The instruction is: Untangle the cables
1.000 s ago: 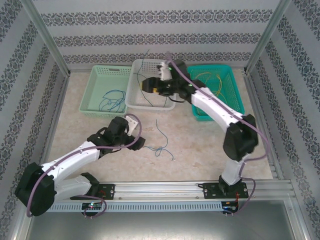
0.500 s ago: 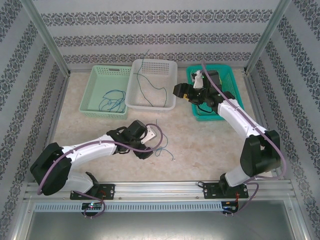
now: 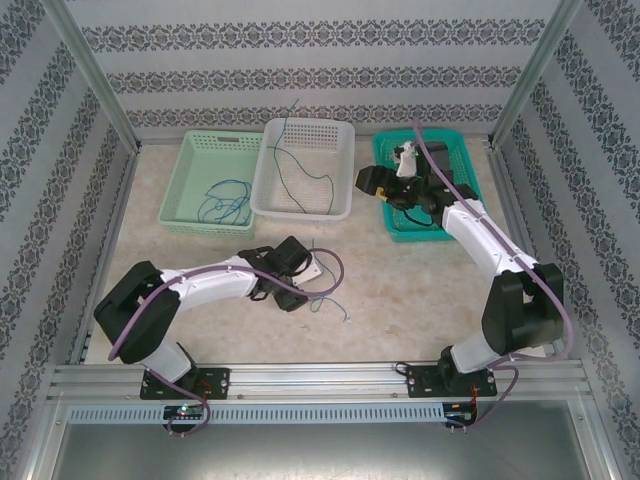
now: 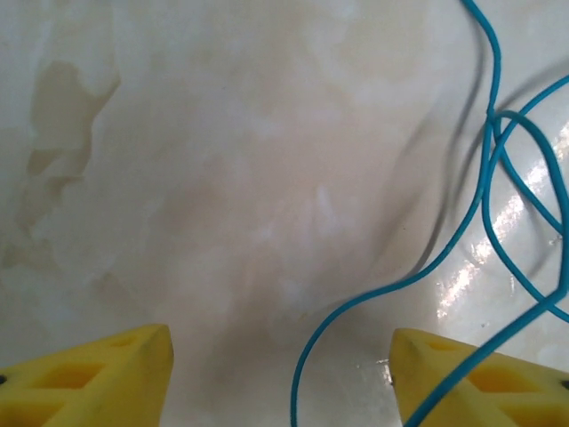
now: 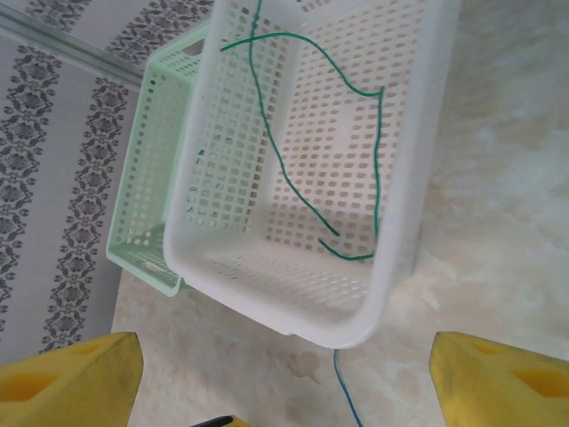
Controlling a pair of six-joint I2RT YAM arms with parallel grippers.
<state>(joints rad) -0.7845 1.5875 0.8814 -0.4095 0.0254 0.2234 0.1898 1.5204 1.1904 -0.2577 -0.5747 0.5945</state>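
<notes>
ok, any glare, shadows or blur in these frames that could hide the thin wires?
Left wrist: glare streaks on the glossy marble tabletop cross the thin blue wire, which casts a soft grey shadow. Right wrist: even light, thin green wire crisp against the white perforated plastic basket; yellow fingertips slightly soft. Top external: flat, even lighting, wires hair-thin and faint.

- Left end effector [image 3: 308, 268] low over the bench [image 3: 420, 290], beside a blue cable [image 3: 338, 310].
- Right end effector [image 3: 370, 185] at the teal basket [image 3: 415, 234].
- Green cable [image 3: 281, 160] in the white basket [image 3: 300, 212].
</notes>
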